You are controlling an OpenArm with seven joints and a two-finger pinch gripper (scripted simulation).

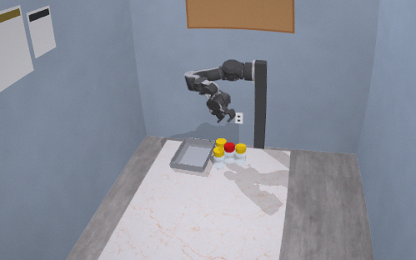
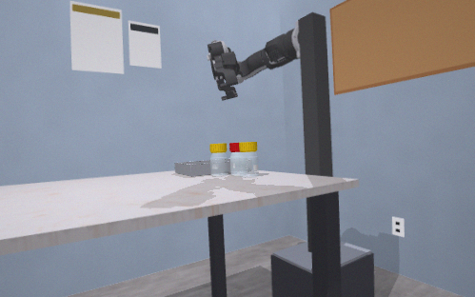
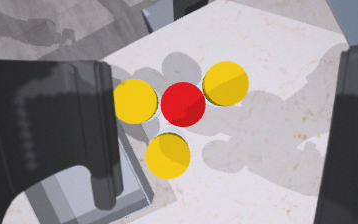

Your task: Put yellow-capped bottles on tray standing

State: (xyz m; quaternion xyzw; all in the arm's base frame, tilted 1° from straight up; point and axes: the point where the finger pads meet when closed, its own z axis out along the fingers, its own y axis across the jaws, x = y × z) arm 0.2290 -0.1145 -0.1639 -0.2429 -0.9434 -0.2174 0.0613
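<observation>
Three yellow-cap bottles [image 1: 218, 158] [image 2: 219, 162] [image 3: 168, 156] stand beside the tray [image 1: 187, 168] [image 2: 192, 168] [image 3: 131, 207], none on it. The pincer [image 1: 226, 121] [image 2: 228, 98] [image 3: 201, 143], part open and holding nothing, is above the tray's level. Picking comes first: go down around one yellow cap, missing the red.

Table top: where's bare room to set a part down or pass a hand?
Bare: the pale top's wide front stretch, before the tray and bottles; also the tray's inside. Crowded: around the red-capped bottle, three yellow-capped ones close about it. Gripper hangs above.
</observation>
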